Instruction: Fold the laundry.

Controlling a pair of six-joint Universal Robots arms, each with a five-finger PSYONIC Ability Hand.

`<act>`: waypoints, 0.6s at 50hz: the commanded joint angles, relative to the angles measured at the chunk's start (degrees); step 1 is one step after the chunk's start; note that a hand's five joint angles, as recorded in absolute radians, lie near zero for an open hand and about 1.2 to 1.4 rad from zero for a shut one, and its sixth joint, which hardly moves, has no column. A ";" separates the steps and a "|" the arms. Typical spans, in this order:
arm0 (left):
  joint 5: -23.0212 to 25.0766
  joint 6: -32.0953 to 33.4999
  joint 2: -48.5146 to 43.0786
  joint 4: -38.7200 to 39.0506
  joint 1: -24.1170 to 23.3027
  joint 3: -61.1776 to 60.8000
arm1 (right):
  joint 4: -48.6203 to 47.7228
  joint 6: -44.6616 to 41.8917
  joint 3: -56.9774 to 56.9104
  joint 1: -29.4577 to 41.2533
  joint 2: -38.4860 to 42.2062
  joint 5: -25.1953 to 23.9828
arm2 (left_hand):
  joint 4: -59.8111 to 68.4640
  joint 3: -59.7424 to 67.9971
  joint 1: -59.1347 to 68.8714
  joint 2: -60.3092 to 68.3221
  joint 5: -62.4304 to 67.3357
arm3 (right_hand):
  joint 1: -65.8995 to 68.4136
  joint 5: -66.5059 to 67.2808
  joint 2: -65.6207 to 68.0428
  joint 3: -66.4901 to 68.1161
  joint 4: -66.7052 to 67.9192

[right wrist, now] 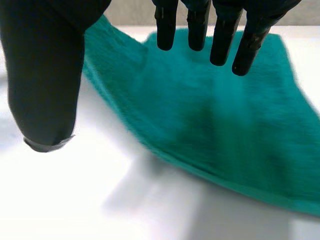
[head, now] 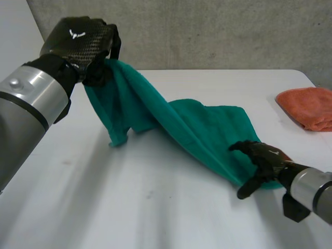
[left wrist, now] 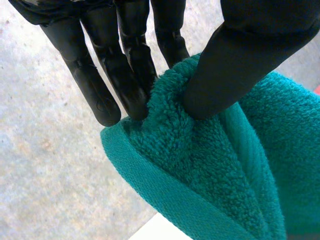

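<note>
Left hand [head: 78,39] fingers clamp one teal towel [head: 207,129], right hand [head: 265,158] fingers apart above it, one orange cloth [head: 308,106] well apart.

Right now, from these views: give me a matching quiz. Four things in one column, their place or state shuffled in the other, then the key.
Column 1
1. left hand
2. right hand
3. teal towel
4. orange cloth

Column 2
A. lies apart near the right edge of the table
B. open, at the towel's low end
C. pinches the towel's raised end
D. slopes from a lifted end down to the table

Pairs: 1-C, 2-B, 3-D, 4-A
</note>
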 commanded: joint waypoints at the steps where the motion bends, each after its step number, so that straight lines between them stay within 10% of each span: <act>1: -1.87 0.01 0.86 -0.01 -2.97 2.23 | -9.23 9.17 -1.89 8.54 3.55 2.41 | 11.19 11.60 14.46 11.75 14.02 | -1.36 -2.69 -2.34 -1.95 -3.26; 16: -2.75 -1.75 6.40 0.17 -2.89 2.06 | -14.34 7.97 -10.25 11.64 13.84 18.50 | 11.19 11.60 14.46 11.75 14.02 | 14.94 13.61 13.96 14.35 13.04; 30: -2.49 -1.48 9.30 -0.01 5.46 -1.20 | -13.03 -12.58 -10.33 -6.46 9.55 11.05 | 11.19 11.60 14.46 11.75 14.02 | 67.71 66.39 66.74 67.13 65.82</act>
